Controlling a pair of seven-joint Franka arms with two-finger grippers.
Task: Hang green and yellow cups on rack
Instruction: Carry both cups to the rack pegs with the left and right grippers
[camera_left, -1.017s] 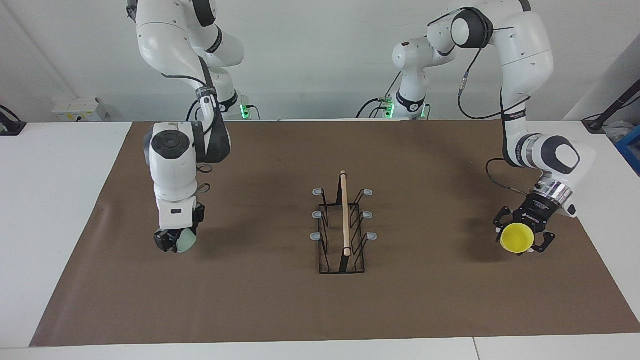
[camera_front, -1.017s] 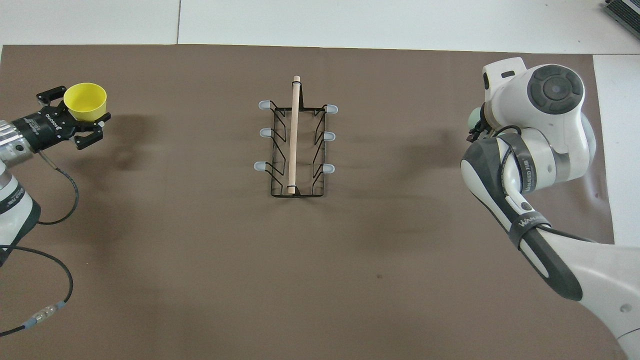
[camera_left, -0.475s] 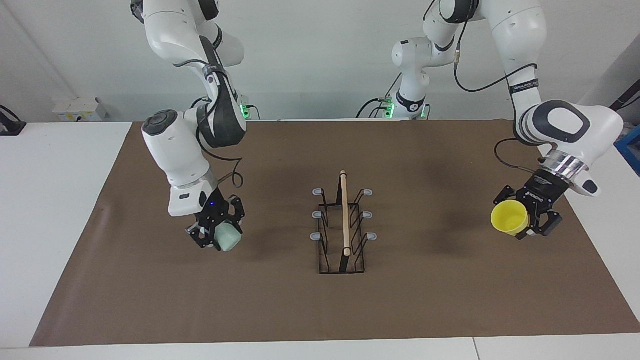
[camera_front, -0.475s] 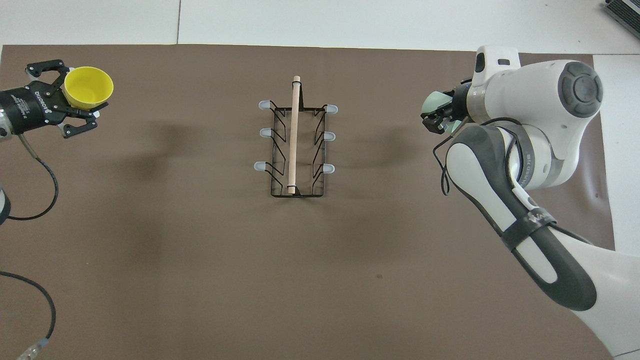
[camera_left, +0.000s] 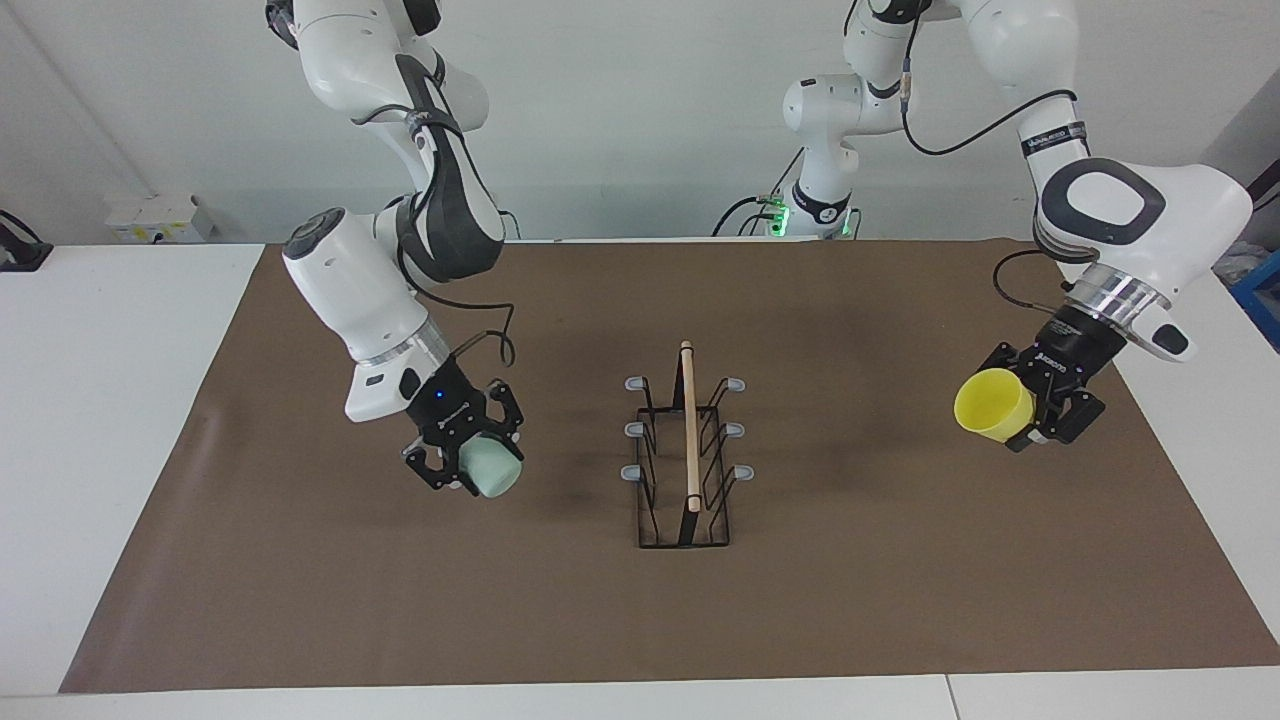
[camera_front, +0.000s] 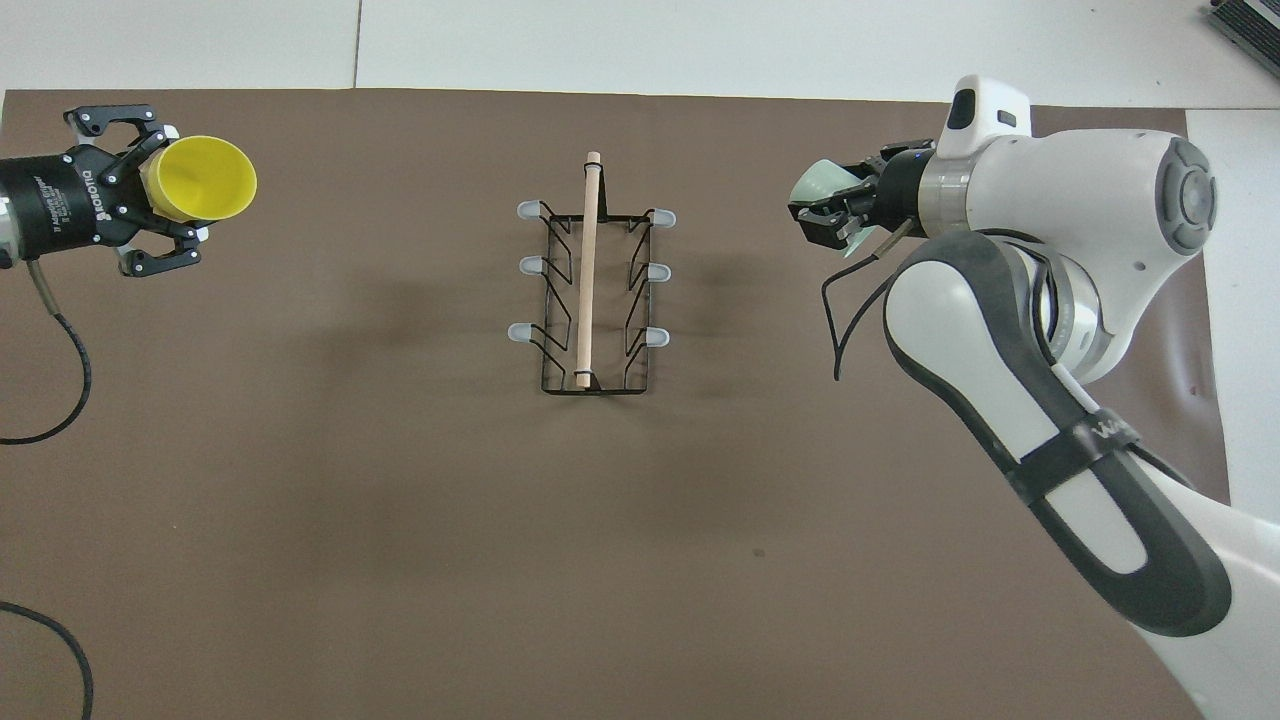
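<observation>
2 cups, 1 rack, 2 arms, all in both views.

Rack (camera_left: 684, 450) stands mid-worktop on the brown mat (camera_left: 640, 620), base on the mat. 1 wooden rod (camera_left: 689, 425) along its top. 6 grey-tipped prongs, 3 per side, all 6 bare: 0 cups hung.

Green cup (camera_left: 490, 467): clamped in the right gripper (camera_left: 468, 452), lifted clear of the worktop (camera_left: 110, 420), tipped roughly on its side. It sits over the mat on the right arm's end, beside the rack but well apart from it, not touching any prong. In the overhead view the green cup (camera_front: 825, 185) shows only partly past the right gripper (camera_front: 838, 205), with the closed base turned toward the rack (camera_front: 592, 290).

Yellow cup (camera_left: 992, 404): clamped in the left gripper (camera_left: 1030, 400), also up in the air and tipped on its side, over the mat on the left arm's end. Well apart from the rack, farther out from it than the green one. Overhead view: the yellow cup (camera_front: 203, 179) points mouth-first toward the rack, with the left gripper (camera_front: 150, 185) closed round its narrow end.

Count on the worktop itself: 1 mat, 1 rack, 0 loose cups. Neither arm is idle; each carries 1 cup.
</observation>
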